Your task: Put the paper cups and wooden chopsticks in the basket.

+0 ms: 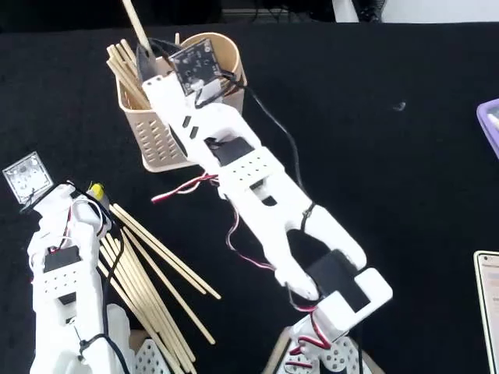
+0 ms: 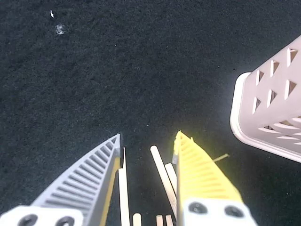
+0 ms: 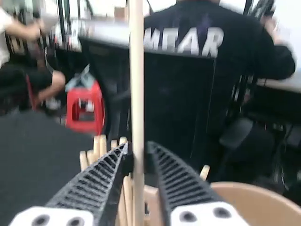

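Over the perforated basket point(image 1: 160, 144) at the far left of the black surface point(image 1: 374, 156), the right pincer point(image 3: 137, 151) is clamped on a single wooden chopstick point(image 3: 136, 70), holding it near upright above the bundle of chopsticks point(image 1: 123, 68) already standing inside. A tan paper cup point(image 1: 228, 45) sits in the same basket, beside that bundle. Nearer the arms' bases, the left pincer point(image 2: 148, 136) hangs low over a loose spread of chopsticks point(image 1: 152, 280) lying on the surface. Its grey and yellow fingers are apart, with several stick ends between them and none gripped. The basket's wall stands near that pincer, off to one side and not touching it.
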Controlling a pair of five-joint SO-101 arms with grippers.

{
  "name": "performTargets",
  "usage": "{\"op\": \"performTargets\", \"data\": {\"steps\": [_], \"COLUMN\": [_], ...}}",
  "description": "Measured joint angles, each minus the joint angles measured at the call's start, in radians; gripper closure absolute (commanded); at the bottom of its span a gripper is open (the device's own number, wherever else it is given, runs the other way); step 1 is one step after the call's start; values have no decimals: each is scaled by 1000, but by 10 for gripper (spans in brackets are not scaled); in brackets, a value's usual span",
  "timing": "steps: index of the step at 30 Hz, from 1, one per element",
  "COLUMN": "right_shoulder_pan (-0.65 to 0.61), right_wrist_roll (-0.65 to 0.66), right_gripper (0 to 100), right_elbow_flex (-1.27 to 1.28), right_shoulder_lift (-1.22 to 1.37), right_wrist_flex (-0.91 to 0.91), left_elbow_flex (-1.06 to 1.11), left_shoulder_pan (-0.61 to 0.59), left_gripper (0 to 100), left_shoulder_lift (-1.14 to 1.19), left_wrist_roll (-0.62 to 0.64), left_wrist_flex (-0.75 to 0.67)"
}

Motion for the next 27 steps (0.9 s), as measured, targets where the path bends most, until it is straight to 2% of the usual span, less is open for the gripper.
{"op": "performTargets", "data": {"steps": [10, 14, 18, 22, 27], "right_shoulder_pan": [-43, -63, -164, -304, -439], "right_wrist_roll": [-2, -2, -2, 0, -55], "right_gripper": [861, 860, 860, 860, 860], "right_elbow_flex": [11, 147, 391, 694, 997], "right_shoulder_lift": [-276, -477, -671, -798, -813], "right_wrist_flex": [371, 614, 806, 766, 502], "left_elbow_flex": [0, 0, 0, 0, 0], "left_shoulder_pan": [0, 0, 0, 0, -17], "left_gripper": [812, 812, 812, 812, 812], "left_shoulder_lift": [0, 0, 0, 0, 0], "left_wrist_roll": [0, 0, 0, 0, 0], "left_wrist_flex": [0, 0, 0, 0, 0]}}
